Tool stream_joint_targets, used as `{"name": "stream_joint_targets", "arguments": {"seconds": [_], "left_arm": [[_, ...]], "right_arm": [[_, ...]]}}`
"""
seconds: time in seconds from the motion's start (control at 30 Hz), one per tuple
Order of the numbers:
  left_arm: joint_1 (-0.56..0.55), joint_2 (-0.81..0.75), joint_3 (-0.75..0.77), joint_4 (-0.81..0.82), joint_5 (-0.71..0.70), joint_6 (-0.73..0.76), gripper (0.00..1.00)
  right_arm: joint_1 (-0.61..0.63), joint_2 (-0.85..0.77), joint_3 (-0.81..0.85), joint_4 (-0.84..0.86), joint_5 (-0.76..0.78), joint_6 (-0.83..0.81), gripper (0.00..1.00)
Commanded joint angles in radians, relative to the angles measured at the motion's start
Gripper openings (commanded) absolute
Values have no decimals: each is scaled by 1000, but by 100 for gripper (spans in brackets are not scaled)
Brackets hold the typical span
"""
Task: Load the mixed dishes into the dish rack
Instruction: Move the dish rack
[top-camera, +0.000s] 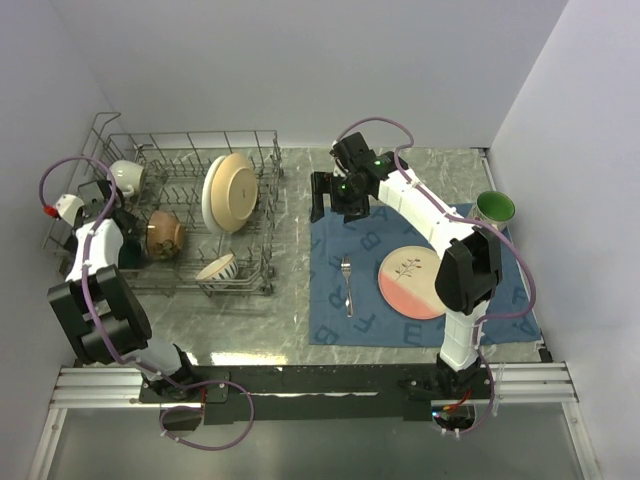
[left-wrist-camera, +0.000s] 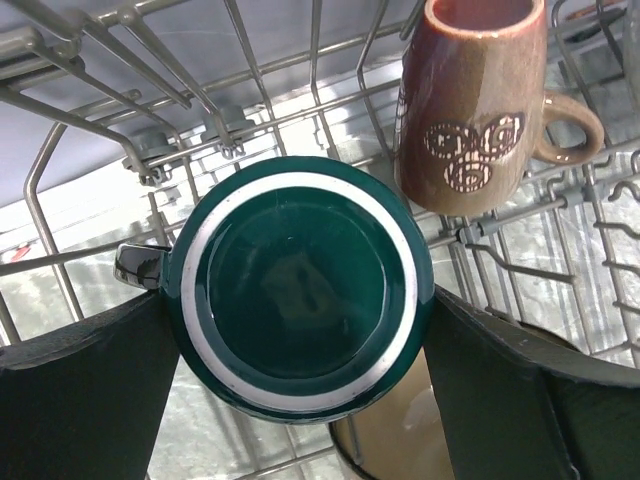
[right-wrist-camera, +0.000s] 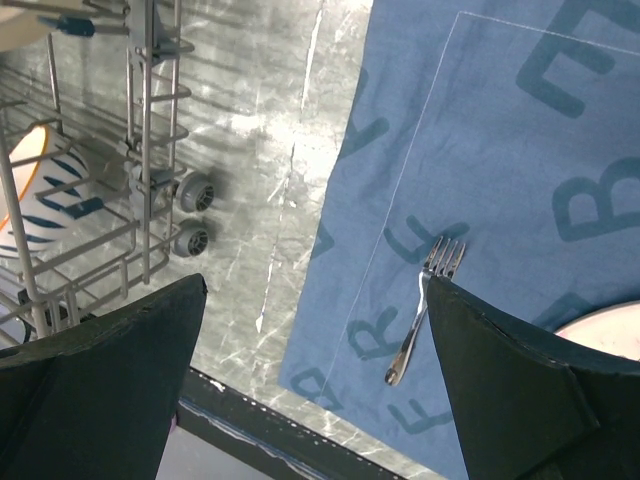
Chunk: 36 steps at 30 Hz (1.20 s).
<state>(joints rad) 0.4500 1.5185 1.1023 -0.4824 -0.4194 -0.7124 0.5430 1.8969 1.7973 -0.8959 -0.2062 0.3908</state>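
Left fingers (left-wrist-camera: 80, 390) open around round glossy green mug (left-wrist-camera: 300, 290); right fingers (right-wrist-camera: 100, 380) wide, empty.

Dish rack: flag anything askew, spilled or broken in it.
Nothing looks spilled or broken. The brown mug appears to lie on its side on the rack wires, and the striped bowl leans tilted in the near right corner. The plate stands upright between tines.

Blue lettered placemat (top-camera: 325, 300), pink-and-cream plate (top-camera: 408, 280)
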Motion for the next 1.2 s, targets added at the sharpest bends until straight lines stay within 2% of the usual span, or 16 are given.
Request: {"name": "stream_joint_targets", "arguments": {"seconds": [0.0, 0.2, 0.77, 1.17], "left_arm": [[64, -98, -50, -102, -268, -99, 99], [59, -104, -47, -150, -324, -140, 99], [21, -118, -48, -151, -337, -144, 99], [-16, -256, 44, -231, -335, -110, 99]], "right_arm": [[-6, -12, 25, -9, -9, -12, 100], [-6, -12, 22, -9, -15, -13, 100], [-5, -24, 5, -5, -21, -26, 100], [-5, -41, 8, -9, 39, -30, 100]]}}
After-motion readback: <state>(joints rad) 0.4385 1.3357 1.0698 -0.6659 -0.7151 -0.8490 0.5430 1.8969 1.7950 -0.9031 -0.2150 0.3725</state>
